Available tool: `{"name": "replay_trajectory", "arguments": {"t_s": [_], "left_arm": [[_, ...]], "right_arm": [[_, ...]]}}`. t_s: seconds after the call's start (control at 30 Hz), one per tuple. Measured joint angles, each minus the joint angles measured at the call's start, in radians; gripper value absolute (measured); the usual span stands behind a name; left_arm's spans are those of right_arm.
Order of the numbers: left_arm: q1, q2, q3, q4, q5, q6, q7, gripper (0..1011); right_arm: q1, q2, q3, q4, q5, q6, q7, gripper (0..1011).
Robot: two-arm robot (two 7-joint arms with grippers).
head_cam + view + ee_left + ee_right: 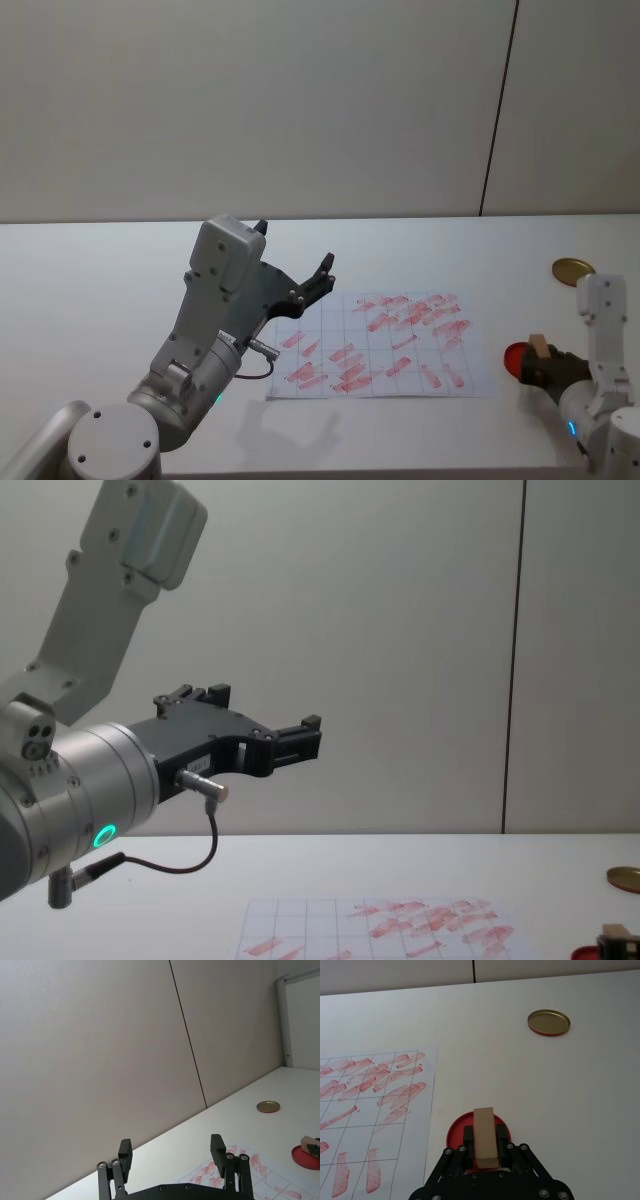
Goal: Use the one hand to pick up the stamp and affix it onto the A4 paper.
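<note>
White table (90,300), matt and bare on the left, runs back to a grey panelled wall (300,100). One dark vertical seam (500,110) sits right of centre.

Left gripper (294,246) is raised well above the table, left of centre, fingers spread wide with nothing between them.

A4 paper (380,345) lies flat at centre, with a grid and red oblong prints thickest at its far right. Its near edge sits back from the table's near edge.

A bare strip separates the paper from the red disc (456,1127) to its right. Right gripper (485,1135) is low over that disc, fingers clamped on the stamp (483,1117), which points lengthwise away from the gripper. Cannot tell whether it touches the disc.

Gold disc (548,1022) lies far right, well apart, with open tabletop around it.
</note>
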Motion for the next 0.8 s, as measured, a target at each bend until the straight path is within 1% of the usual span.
{"name": "replay_trajectory", "arguments": {"t_s": [0.03,0.17,0.8], "left_arm": [[0.000,0.000,0.000,0.000,0.000,0.000,0.000,993],[0.000,0.000,0.000,0.000,0.000,0.000,0.000,993],[0.000,0.000,0.000,0.000,0.000,0.000,0.000,993]], "right_arm": [[0.000,0.000,0.000,0.000,-0.001,0.000,-0.001,263],[0.001,-0.002,0.001,0.002,-0.005,0.002,-0.006,219],[0.009,-0.009,0.010,0.011,-0.002,0.037,-0.032,220]]}}
